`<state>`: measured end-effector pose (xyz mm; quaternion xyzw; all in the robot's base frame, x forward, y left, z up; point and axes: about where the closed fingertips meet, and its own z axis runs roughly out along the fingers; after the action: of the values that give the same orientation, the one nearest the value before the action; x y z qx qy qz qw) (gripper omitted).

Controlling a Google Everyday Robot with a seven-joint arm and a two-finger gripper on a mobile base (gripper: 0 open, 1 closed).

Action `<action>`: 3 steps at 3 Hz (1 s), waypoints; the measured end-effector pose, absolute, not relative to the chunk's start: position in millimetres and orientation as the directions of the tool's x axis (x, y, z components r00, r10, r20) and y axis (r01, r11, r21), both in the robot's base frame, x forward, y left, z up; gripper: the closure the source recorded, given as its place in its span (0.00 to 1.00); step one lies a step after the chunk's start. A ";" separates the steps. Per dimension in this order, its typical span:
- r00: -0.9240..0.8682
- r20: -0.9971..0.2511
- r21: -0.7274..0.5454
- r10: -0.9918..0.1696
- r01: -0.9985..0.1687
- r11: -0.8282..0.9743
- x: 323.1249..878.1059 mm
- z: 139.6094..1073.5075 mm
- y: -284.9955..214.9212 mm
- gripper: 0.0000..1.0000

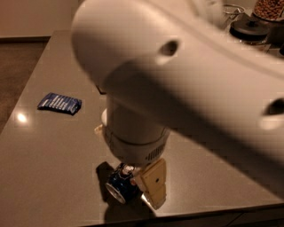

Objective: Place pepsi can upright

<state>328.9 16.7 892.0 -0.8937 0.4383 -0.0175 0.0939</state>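
The pepsi can (118, 186) lies on its side near the front edge of the grey table (49, 177), its silver end facing the front left. Only its lower part shows. My gripper (143, 188) hangs straight down from the big white arm (177, 80) and is still above the can. The arm hides the rest of the can.
A flat blue snack packet (59, 103) lies at the left of the table. At the back right stand a dark lidded pot (248, 26) and a jar of nuts (268, 9). The table's front edge (199, 213) runs just below the can.
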 end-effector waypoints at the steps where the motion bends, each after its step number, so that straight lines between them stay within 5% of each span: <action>1: 0.653 -0.040 -0.155 -0.757 -0.752 -0.640 327.3 877.4 29.1 0.00; 3: 0.684 -0.007 -0.090 -0.730 -0.727 -0.681 327.3 848.6 34.5 0.03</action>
<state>327.3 34.5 848.6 -0.9165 0.3974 -0.0148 0.0428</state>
